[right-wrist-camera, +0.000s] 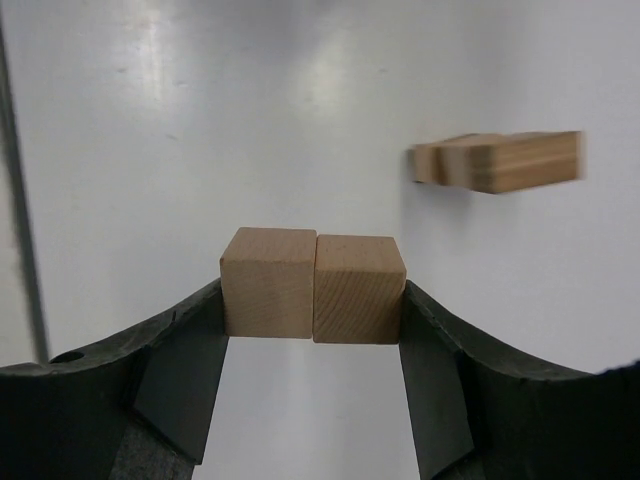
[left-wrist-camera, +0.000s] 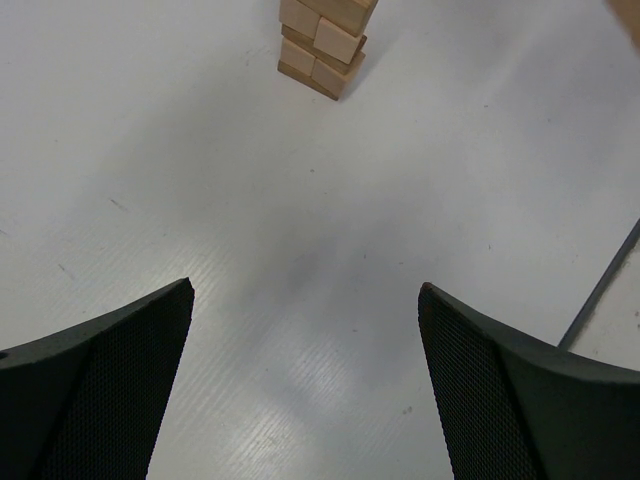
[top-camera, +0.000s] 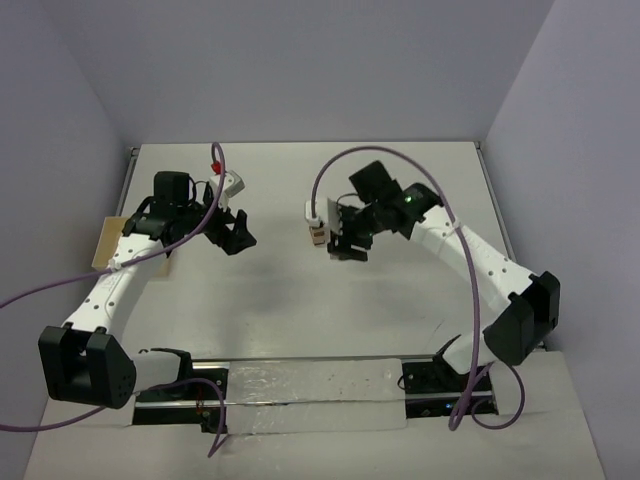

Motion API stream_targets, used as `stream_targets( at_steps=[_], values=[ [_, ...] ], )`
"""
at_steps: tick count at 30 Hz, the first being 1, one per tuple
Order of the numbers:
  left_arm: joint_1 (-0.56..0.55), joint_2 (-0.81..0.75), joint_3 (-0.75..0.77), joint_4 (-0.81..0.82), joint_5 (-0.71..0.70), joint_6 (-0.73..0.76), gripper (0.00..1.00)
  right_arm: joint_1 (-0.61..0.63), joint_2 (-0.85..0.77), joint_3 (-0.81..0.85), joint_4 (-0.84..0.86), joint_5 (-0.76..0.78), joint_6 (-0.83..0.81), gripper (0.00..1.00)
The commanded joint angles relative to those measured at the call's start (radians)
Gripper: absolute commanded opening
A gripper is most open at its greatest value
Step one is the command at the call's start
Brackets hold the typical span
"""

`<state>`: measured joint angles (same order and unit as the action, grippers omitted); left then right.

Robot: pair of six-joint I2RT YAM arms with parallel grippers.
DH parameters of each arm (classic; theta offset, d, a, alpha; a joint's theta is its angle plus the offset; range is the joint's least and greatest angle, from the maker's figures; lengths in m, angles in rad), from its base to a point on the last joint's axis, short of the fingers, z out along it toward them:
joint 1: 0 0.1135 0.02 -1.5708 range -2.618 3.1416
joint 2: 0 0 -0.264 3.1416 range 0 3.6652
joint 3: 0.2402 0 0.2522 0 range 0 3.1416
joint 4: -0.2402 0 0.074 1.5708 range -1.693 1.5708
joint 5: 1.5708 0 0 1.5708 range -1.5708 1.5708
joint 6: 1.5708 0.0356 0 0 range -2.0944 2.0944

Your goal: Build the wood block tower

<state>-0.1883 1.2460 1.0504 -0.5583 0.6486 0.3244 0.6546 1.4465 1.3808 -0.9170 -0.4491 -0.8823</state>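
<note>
Where the white table [top-camera: 300, 300] fills the walled workspace, the left arm [top-camera: 110, 290] reaches over a pale tan tray [top-camera: 103, 248] that lies at the table's left edge and is partly hidden beneath it. The left gripper [left-wrist-camera: 305, 290] hangs left of centre with its jaws spread wide, nothing between them and bare table below. The right gripper [right-wrist-camera: 313, 290] sits just right of centre, pinching two cube-shaped wood blocks [right-wrist-camera: 268, 283] side by side, one finger pressed flat against each outer face. The pair is lifted clear of the table. The tower [left-wrist-camera: 322, 45] stands upright near the middle of the table, between the two grippers and just left of the right one. It is built of paired blocks in at least three layers, and its top is cut off in the left wrist view.
</note>
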Motion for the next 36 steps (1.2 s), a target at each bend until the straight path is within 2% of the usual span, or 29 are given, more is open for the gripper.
stream_targets(
  at_steps=[1,6,10,14,36],
  values=[
    [-0.003,0.016,0.036,0.005,0.065,0.027,0.99,-0.085,0.144,0.238,-0.323,-0.040,-0.257,0.30],
    [-0.004,0.024,0.049,-0.002,0.065,0.038,0.99,-0.162,0.397,0.620,-0.442,-0.057,-0.349,0.23],
    [-0.003,0.033,0.054,0.004,0.071,0.036,0.99,-0.173,0.529,0.817,-0.485,-0.056,-0.373,0.21],
    [-0.003,0.041,0.047,0.013,0.074,0.036,0.99,-0.173,0.628,0.914,-0.482,-0.050,-0.387,0.19],
    [0.000,0.085,0.042,0.028,0.087,0.033,0.99,-0.154,0.733,0.919,-0.373,-0.111,-0.345,0.22]
  ],
)
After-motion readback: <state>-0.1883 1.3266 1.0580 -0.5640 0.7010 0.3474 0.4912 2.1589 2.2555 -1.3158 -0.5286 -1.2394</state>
